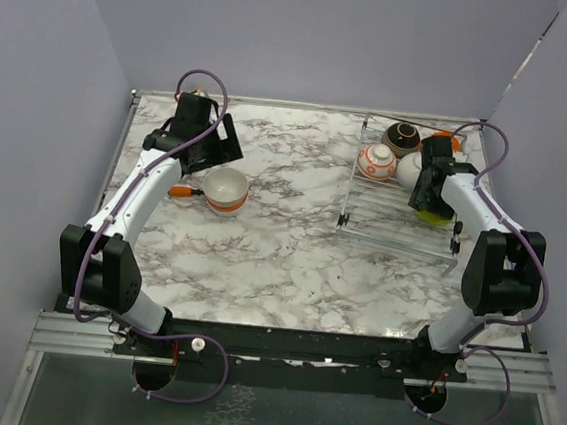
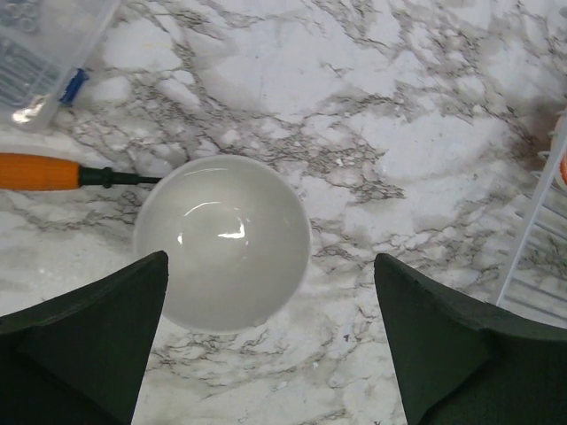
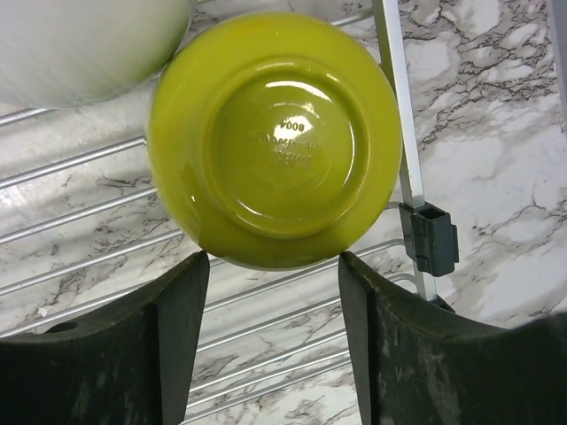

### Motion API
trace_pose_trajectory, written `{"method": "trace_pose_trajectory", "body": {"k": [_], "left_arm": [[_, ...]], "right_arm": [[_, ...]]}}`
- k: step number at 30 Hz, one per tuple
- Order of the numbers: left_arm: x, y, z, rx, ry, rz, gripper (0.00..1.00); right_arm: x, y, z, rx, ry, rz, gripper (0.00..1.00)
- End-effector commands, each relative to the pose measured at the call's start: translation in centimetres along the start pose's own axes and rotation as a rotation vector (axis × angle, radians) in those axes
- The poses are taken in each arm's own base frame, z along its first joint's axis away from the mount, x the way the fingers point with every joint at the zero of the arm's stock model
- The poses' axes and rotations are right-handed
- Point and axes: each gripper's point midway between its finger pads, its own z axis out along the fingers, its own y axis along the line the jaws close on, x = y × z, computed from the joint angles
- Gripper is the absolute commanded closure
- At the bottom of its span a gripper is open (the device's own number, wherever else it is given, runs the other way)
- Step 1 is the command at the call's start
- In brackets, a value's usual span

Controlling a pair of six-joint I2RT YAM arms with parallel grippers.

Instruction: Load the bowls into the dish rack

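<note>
**Desk:** Where is the bowl that matters?

**Photographer:** On the marble-patterned table (image 1: 290, 253), mouth up. It is a white bowl with an orange band (image 1: 225, 190), straight below the left gripper (image 2: 270, 261). The fingers stand wide apart on either side of it and touch nothing. It sits a little toward the left finger. It is round, so there is no long axis to line up with.

**Desk:** And the other arm?

**Photographer:** The right gripper (image 3: 268, 266) hangs over the dish rack (image 3: 396, 106), fingers apart and clamped on nothing. A lime green bowl (image 3: 275, 137) lies upside down on the wires just ahead of its tips. A dark brown bowl (image 1: 403, 137), a patterned bowl (image 1: 377, 161) and a plain white bowl (image 1: 410, 170) sit further back in the rack.

**Desk:** Which arm takes the one on the table?

**Photographer:** The left, by my reading. It is directly above, and the rack lies well off to its right across the table.

**Desk:** Anything close by?

**Photographer:** A screwdriver (image 2: 40, 171) with an orange handle has its tip at the bowl's rim, and a clear plastic box (image 2: 40, 53) sits beyond it. Plain pale walls close in three sides.
</note>
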Motion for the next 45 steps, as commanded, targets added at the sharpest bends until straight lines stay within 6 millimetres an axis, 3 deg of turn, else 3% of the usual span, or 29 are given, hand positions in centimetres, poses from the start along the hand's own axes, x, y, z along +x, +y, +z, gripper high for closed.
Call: {"method": "trace_pose_trajectory", "body": {"k": [1, 8, 15, 19, 22, 25, 33, 38, 45], "left_arm": [[-0.1, 4.6, -1.1, -0.186, -0.064, -0.052, 0.01], [1.5, 8.3, -1.7, -0.303, -0.065, -0.054, 0.01], [3.9, 9.9, -1.2, -0.34, -0.013, -0.047, 0.04], [5.3, 9.7, -0.1, -0.303, 0.028, -0.045, 0.19], [6.1, 9.8, 0.6, -0.293, 0.054, -0.045, 0.36], [6.4, 10.0, 1.5, -0.292, 0.062, -0.04, 0.45], [5.1, 9.2, 3.1, -0.253, 0.015, -0.037, 0.66], [5.3, 9.2, 3.4, -0.245, 0.024, -0.031, 0.98], [5.4, 7.9, 3.5, -0.186, 0.045, -0.043, 1.0]], "right_arm": [[-1.5, -0.8, -0.4, 0.051, -0.047, 0.067, 0.35], [-1.2, 0.1, -2.5, -0.068, -0.056, 0.108, 0.18], [-3.5, 1.5, -5.5, -0.204, -0.127, 0.15, 0.17], [-4.2, 3.0, -6.9, -0.312, -0.148, 0.178, 0.18], [-3.9, 3.7, -7.4, -0.366, -0.143, 0.185, 0.19], [-3.5, 4.3, -7.6, -0.401, -0.128, 0.187, 0.2], [-3.4, 4.5, -8.9, -0.451, -0.129, 0.193, 0.21], [-3.4, 4.2, -9.6, -0.462, -0.152, 0.204, 0.21], [-3.3, 4.5, -10.6, -0.513, -0.167, 0.184, 0.2]]}}
